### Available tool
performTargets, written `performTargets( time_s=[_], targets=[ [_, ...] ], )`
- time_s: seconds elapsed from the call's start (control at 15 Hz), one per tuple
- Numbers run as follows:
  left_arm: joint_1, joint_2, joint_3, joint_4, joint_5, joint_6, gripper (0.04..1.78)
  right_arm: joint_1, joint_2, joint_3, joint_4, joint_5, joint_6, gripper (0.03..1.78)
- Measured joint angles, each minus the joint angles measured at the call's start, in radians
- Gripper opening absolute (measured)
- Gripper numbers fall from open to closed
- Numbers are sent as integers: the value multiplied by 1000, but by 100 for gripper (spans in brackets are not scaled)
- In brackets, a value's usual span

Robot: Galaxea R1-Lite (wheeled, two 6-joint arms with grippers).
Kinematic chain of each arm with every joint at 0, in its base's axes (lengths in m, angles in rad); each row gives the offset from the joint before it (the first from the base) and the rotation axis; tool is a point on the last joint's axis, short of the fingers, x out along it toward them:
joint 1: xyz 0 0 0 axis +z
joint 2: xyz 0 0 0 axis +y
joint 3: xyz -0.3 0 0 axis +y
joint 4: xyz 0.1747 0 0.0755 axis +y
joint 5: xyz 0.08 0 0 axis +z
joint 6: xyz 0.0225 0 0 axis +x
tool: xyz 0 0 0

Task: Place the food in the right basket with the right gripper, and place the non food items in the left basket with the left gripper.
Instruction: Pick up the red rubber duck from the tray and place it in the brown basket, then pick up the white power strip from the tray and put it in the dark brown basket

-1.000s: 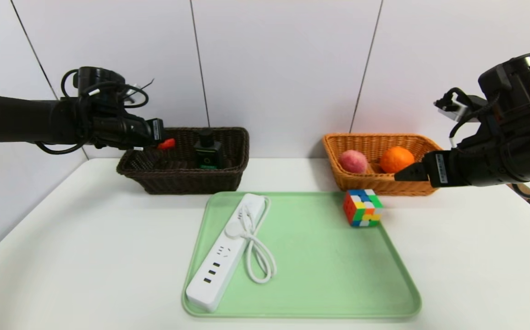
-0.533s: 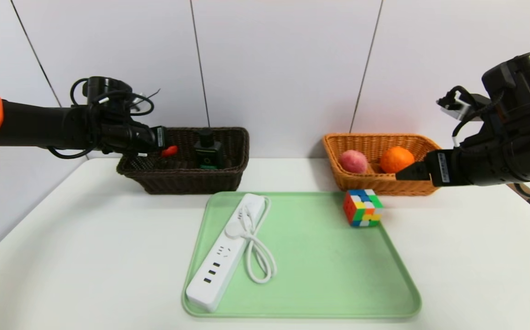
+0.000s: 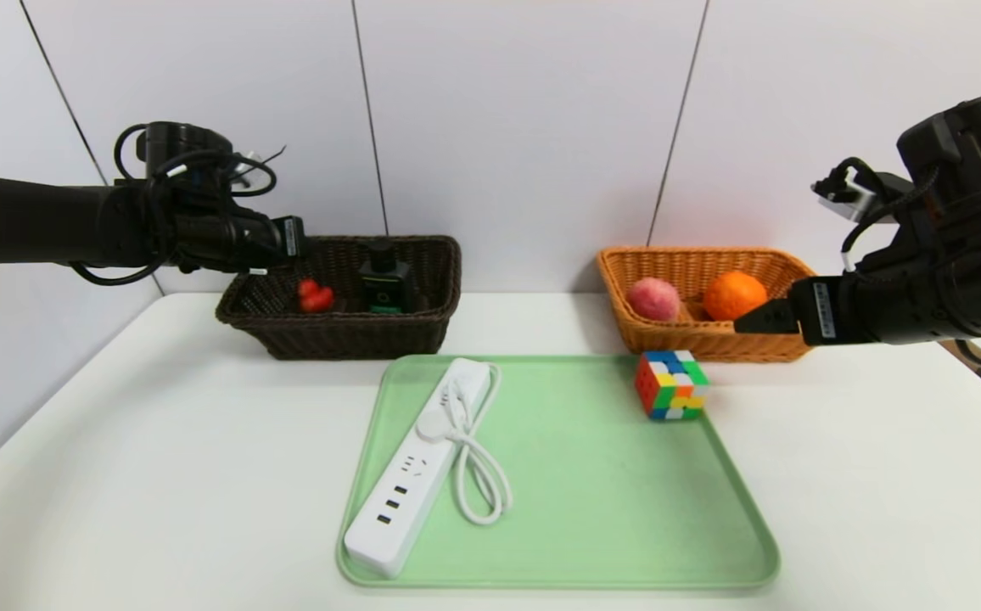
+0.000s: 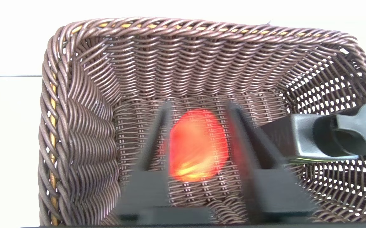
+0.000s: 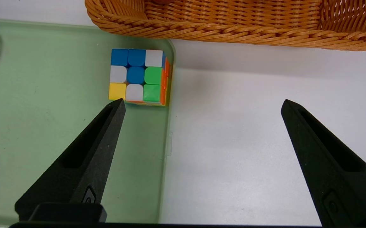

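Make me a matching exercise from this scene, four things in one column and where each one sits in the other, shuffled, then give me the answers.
Things:
1. puzzle cube
2. power strip
3. orange
4. small red object

Places:
A. in the dark basket
B. on the green tray's left side
C. in the tan basket
D. on the tray's far right corner

Pairs: 1-D, 2-B, 3-C, 4-A

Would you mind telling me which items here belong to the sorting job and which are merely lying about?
Part of the job:
- dark brown wicker basket
- orange wicker basket
- small red object
- black-and-green device
- pink peach
- orange fruit
- multicoloured puzzle cube
- white power strip
- left gripper
- right gripper

Merely there:
- green plastic tray
- white table
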Motion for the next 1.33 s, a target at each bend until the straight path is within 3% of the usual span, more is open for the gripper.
performTargets(
  time_s=[0.27,0.53,0.8,1.07,1.2,1.33],
  targets=[
    [1,13,-3,-2,-1,-1,113,0,-10,4,4,0,2,170],
    [-34,-113,-14,15,-12,-36,137,-11,-18,11,4,1,4,170],
    [-296,-300,-33,262,52,-144,150,-14,-13,11,-1,1,8,170],
    [-631,-372,-39,540,230,-478,158,-13,-6,6,-6,1,10,170],
    [-738,-368,-42,667,259,-628,161,0,-2,0,-6,0,15,170],
    [-798,-341,-45,737,260,-732,163,21,3,-3,-10,1,60,170]
  ],
)
